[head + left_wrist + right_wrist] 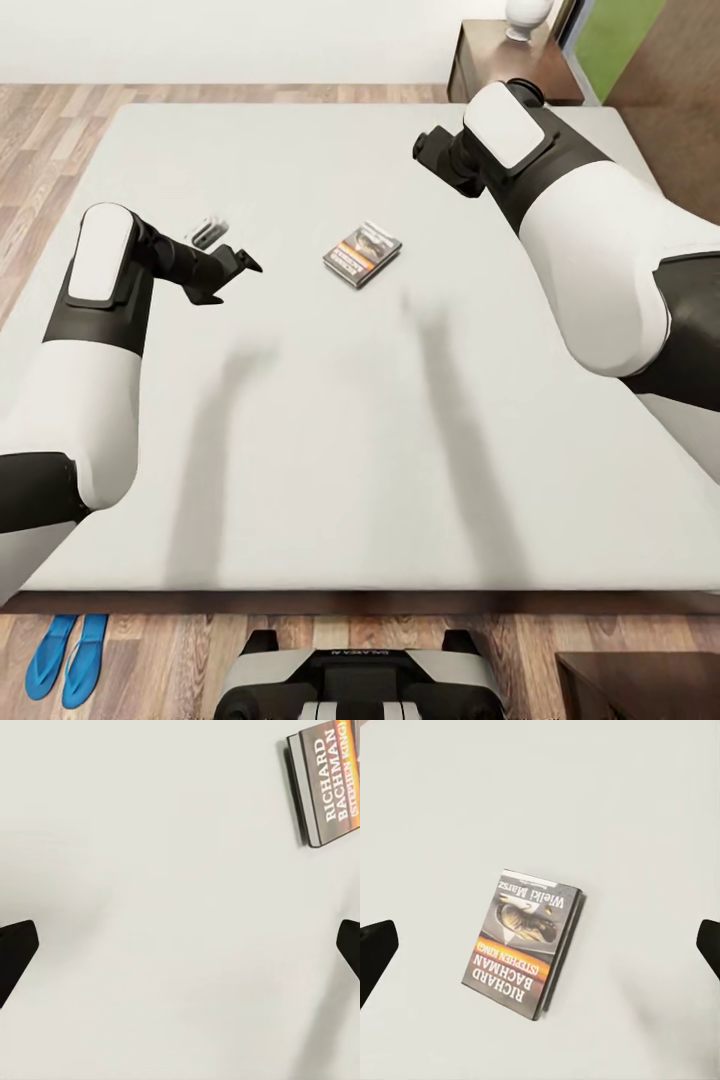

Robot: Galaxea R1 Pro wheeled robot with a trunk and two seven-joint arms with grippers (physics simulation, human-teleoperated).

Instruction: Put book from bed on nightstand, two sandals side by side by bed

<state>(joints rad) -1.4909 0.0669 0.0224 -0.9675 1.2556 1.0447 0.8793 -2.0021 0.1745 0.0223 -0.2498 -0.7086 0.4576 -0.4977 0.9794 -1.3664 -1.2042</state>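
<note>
The book (362,253) lies flat near the middle of the bed's white mattress (330,430), dark cover up with an orange band. My left gripper (235,277) hovers open over the mattress to the book's left; in the left wrist view the book (326,784) sits off to one side, outside the fingertips (15,952). My right gripper (432,152) hangs open above and beyond the book, and the right wrist view has the book (525,945) between the spread fingertips (375,952), well below them. Two blue sandals (65,655) lie together on the floor at the bed's foot, left side. A nightstand (490,65) stands at the far right corner.
A small grey object (208,232) rests on the mattress just behind my left gripper. A white rounded ornament (527,15) stands on the nightstand. Wooden floor (40,170) runs along the bed's left side. A dark cabinet corner (640,685) sits at the near right by my base (360,680).
</note>
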